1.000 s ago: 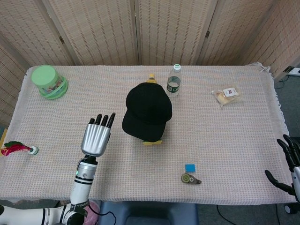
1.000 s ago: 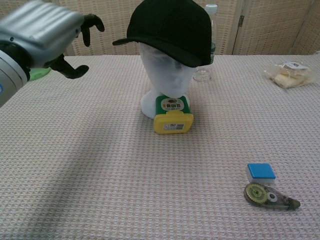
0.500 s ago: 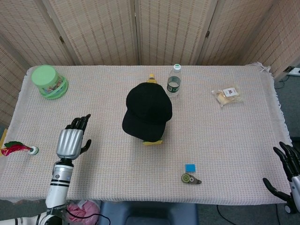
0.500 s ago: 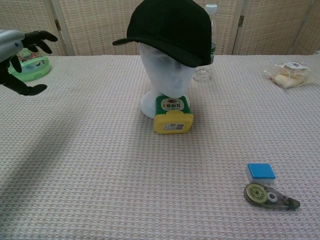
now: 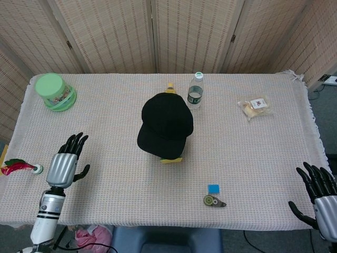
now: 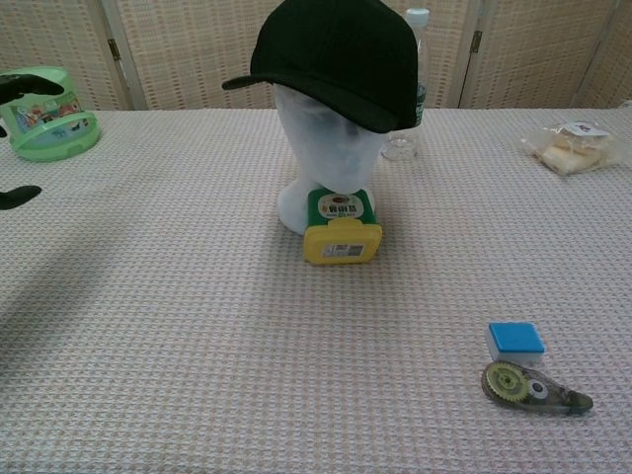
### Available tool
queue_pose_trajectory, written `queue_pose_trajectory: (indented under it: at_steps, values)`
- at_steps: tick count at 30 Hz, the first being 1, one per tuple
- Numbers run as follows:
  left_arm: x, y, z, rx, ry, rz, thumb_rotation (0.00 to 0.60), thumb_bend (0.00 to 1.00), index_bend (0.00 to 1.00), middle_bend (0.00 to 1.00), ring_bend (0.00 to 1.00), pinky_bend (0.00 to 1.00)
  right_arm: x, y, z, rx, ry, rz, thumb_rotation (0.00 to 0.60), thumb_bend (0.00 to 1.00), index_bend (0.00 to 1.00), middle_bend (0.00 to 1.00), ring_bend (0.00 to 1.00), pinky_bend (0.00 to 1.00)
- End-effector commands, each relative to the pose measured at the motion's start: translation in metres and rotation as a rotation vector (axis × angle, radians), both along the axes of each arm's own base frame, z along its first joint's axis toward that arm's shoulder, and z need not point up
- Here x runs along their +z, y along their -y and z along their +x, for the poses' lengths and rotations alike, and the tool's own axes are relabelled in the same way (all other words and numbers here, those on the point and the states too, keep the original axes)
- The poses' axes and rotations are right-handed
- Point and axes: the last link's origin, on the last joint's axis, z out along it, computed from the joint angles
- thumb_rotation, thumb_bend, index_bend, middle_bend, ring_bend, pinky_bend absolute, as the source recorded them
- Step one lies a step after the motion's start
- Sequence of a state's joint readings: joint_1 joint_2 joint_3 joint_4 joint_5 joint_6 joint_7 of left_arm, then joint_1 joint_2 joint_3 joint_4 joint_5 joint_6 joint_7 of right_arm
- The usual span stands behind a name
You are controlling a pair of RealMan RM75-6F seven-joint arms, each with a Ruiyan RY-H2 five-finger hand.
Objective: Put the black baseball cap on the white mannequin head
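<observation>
The black baseball cap point(image 6: 341, 59), judged light and soft (best taken by its stiffer brim), is seated on the white mannequin head point(image 6: 331, 158) mid-counter, while the left hand point(image 5: 66, 162) and right hand point(image 5: 318, 192) are held empty, fingers spread.

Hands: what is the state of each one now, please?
Left hand: open, fingers apart, holding nothing.
Right hand: open, fingers apart, holding nothing.
</observation>
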State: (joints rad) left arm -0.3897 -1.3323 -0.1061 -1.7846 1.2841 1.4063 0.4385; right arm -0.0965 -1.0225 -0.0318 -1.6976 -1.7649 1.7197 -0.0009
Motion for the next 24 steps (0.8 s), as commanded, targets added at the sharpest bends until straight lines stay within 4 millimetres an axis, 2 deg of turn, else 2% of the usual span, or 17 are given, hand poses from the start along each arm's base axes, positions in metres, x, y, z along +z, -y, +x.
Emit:
queue_pose_trajectory:
  at_steps: [1, 10, 20, 24]
  values:
    - [0.008, 0.024, -0.027, -0.015, -0.031, 0.017, 0.600, 0.35, 0.02, 0.05, 0.05, 0.25, -0.010, -0.002, 0.004, 0.008, -0.024, 0.015, 0.600, 0.21, 0.00, 0.00, 0.00, 0.00]
    - [0.032, 0.054, -0.069, 0.033, -0.056, 0.069, 0.600, 0.35, 0.02, 0.03, 0.02, 0.24, -0.013, 0.002, 0.001, -0.010, -0.065, -0.032, 0.600, 0.21, 0.00, 0.00, 0.00, 0.00]
    - [0.058, 0.080, -0.094, 0.124, -0.020, 0.056, 0.600, 0.35, 0.01, 0.00, 0.00, 0.19, -0.016, 0.022, -0.009, -0.086, -0.069, 0.019, 0.600, 0.21, 0.00, 0.00, 0.00, 0.00]
    - [0.069, 0.085, -0.092, 0.115, -0.019, 0.076, 0.600, 0.35, 0.00, 0.00, 0.00, 0.18, -0.017, 0.024, -0.008, -0.085, -0.065, 0.025, 0.600, 0.21, 0.00, 0.00, 0.00, 0.00]
